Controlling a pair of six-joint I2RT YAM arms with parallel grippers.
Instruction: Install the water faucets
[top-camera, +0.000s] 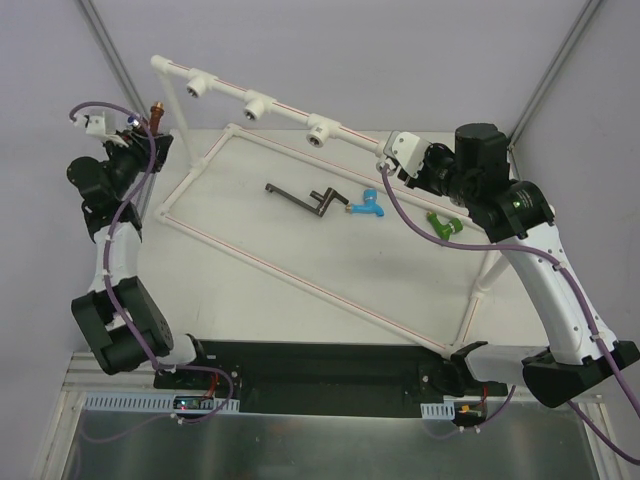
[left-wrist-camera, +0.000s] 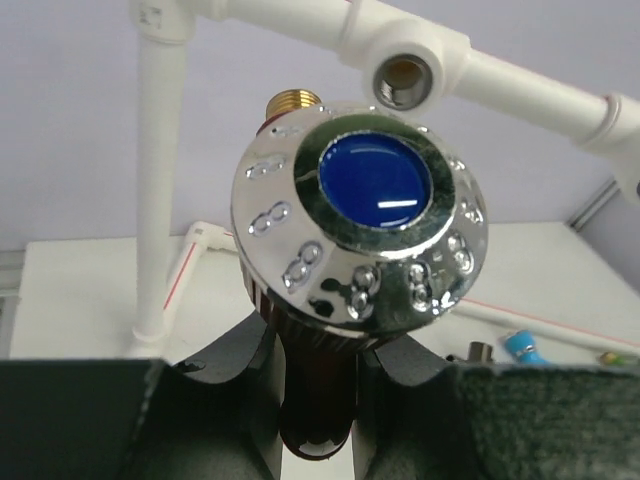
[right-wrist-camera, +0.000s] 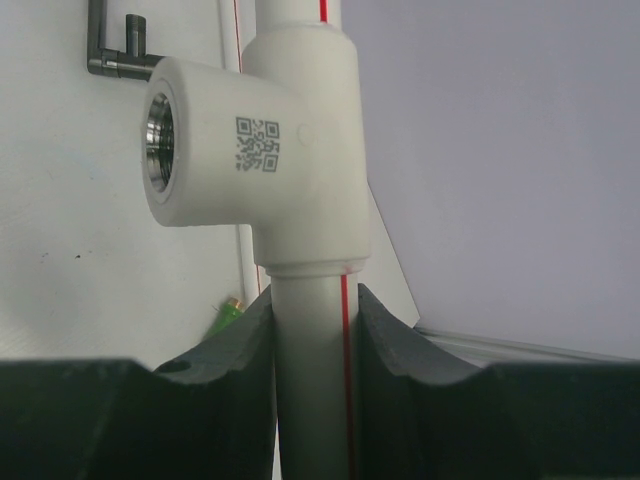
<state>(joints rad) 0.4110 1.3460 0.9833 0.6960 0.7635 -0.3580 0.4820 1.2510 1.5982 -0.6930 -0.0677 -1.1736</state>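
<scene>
Thread (left-wrist-camera: 293, 100) of red-brown faucet (left-wrist-camera: 360, 230), clamped in left gripper (left-wrist-camera: 318, 385), points just left of socket (left-wrist-camera: 402, 80); right gripper (right-wrist-camera: 313, 320) pinches pipe (right-wrist-camera: 310, 410).

A dark, perhaps metal crank (top-camera: 305, 198) lies inside the white pipe frame (top-camera: 318, 126).

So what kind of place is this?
Probably a robot test bench, not real plumbing: two arms bolted to a white table, a white pipe frame gripped by the right hand, a faucet in the left hand.

Green faucet (right-wrist-camera: 228, 318) mostly hidden behind the right pincer (right-wrist-camera: 313, 300).
</scene>
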